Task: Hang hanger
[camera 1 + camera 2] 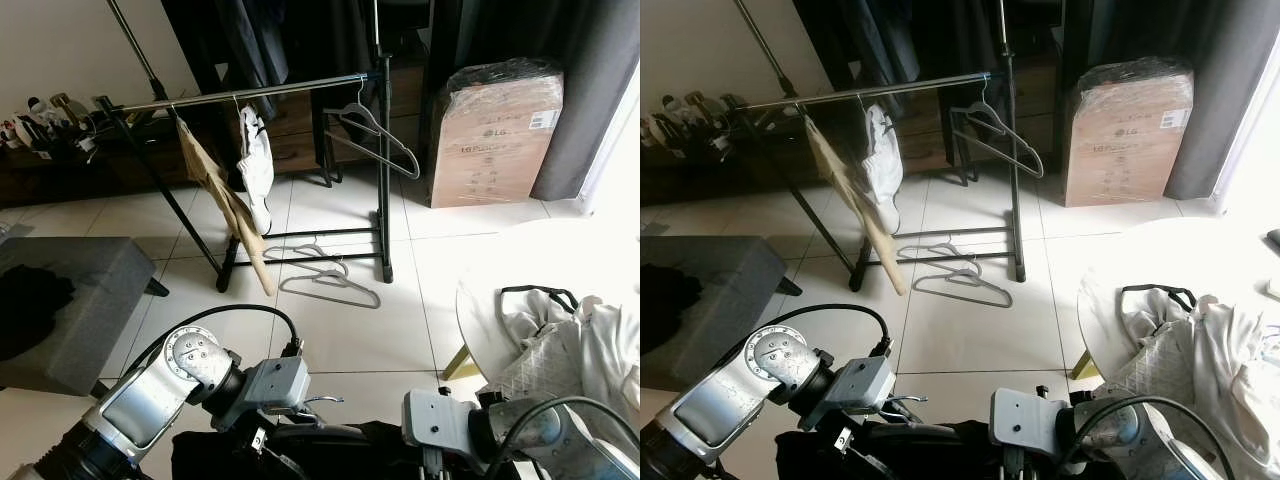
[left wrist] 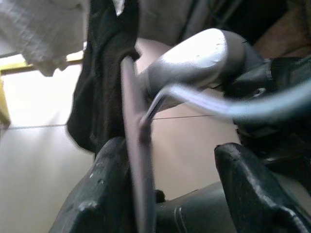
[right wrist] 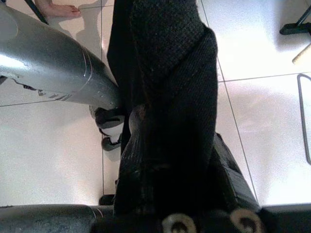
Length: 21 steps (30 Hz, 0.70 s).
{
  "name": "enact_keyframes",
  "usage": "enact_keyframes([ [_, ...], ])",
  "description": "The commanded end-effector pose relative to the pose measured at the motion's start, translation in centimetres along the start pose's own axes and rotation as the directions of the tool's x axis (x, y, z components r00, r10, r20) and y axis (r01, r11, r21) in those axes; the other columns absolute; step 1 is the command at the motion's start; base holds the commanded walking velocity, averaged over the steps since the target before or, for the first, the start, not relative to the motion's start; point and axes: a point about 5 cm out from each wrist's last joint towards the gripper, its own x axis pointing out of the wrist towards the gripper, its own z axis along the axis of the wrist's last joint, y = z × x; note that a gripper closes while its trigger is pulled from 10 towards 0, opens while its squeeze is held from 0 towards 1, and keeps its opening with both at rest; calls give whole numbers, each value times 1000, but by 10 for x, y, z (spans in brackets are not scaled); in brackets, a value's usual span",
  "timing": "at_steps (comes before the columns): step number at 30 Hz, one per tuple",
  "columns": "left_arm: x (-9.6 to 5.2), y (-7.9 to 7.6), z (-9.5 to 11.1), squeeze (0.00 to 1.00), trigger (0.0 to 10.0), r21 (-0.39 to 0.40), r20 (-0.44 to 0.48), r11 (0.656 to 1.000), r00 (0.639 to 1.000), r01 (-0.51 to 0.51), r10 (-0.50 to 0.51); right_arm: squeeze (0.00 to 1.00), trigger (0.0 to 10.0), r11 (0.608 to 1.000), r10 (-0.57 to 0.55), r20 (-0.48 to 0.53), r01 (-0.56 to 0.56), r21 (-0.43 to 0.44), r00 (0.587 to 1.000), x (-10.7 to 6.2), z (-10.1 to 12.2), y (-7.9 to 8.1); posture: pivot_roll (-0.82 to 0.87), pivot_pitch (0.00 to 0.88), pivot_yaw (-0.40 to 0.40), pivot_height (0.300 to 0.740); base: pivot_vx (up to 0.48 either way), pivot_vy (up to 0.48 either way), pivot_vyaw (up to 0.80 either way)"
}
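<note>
Head stereo looks down at clothes rack (image 1: pixel 250 95); wrist cameras close on black garment (image 3: pixel 165 111).

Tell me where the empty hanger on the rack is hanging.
In the left eye view, the empty hanger hangs at the right end of the rail, beside the rack's right upright post and right of the white garment.

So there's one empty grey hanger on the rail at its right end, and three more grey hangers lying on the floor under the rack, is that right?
Not quite. The rail does carry one empty grey hanger at its right end, but the left eye view shows two grey hangers on the floor under the rack, not three; they lie overlapping on the tiles.
</note>
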Motion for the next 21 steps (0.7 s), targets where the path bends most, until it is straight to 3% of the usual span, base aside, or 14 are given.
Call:
enact_keyframes([
  [1,2,0,-8,0,10000,-16,-49,1000,999,-8,8,0,0,999,5,81,0,-55,997,0,19,0,-196,135,181,740,0,0,0],
  [8,9,4,-3,0,10000,-20,16,998,998,-56,56,0,0,999,5,81,-1,-54,997,1,19,0,-197,134,181,740,0,0,0],
  [12,5,10,10,0,10000,-19,93,996,991,-91,92,0,0,999,5,79,-1,-52,997,1,19,0,-195,134,181,740,0,0,0],
  [21,-4,6,6,0,10000,-3,34,998,998,-61,61,0,0,999,4,67,-1,-47,998,3,16,0,-193,132,183,740,0,0,0],
])
